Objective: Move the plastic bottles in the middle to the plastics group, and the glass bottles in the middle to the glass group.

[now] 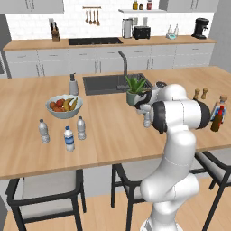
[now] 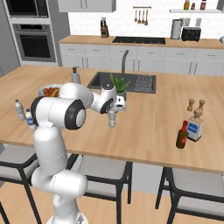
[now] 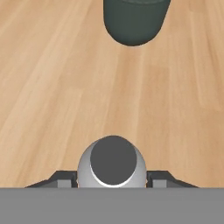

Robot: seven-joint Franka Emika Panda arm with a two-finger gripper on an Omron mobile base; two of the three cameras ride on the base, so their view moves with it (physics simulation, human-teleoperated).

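One clear ribbed plastic bottle stands mid-counter in front of the plant pot. My gripper hangs straight above it, and its fingertips press on both sides of the bottle, below the cap. At the far left is the plastics group: three small water bottles, one with a blue label. At the right, the slim brown glass bottle stands beside the flat blue-labelled bottle of the glass group.
A dark plant pot stands just behind the gripped bottle, at the sink. A fruit bowl and a soap dispenser are near the plastics group. Two wooden shakers stand behind the glass group. Chairs line the counter's near edge.
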